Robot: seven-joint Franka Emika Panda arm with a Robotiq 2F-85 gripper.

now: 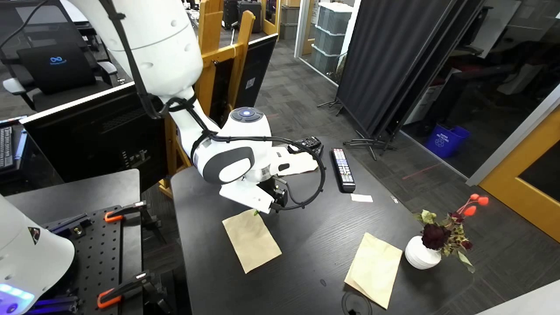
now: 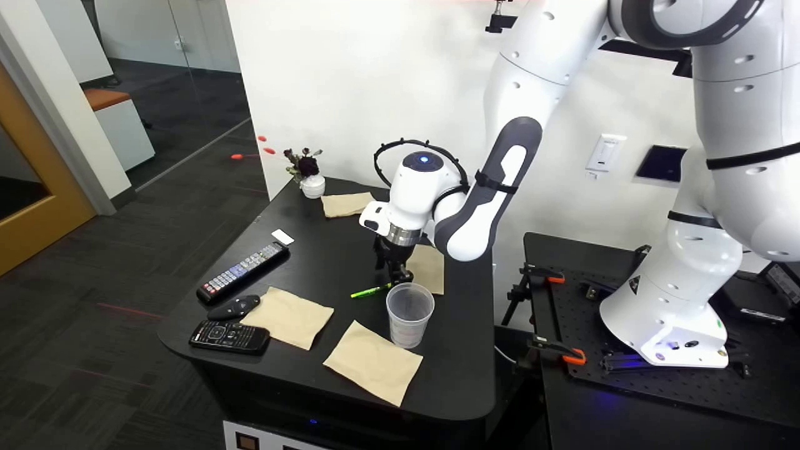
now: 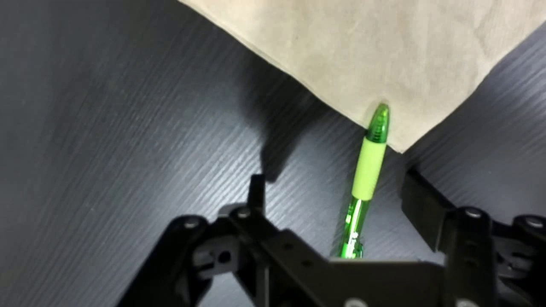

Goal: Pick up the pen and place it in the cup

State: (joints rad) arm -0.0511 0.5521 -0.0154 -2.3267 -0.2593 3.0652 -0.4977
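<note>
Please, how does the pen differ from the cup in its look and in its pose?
Colour: the pen is bright green, while the cup is whitish and translucent.
Shape: the pen is thin and stick-like, while the cup is wide, round and open at the top.
Pose: the pen lies down, one end over brown paper, while the cup stands upright.
Both are on the dark table, and the open claw holds neither.

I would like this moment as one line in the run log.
pincer: open, straddling pen in wrist view | pen: ungrasped on table, tip over brown paper | cup: upright, pen not inside
</note>
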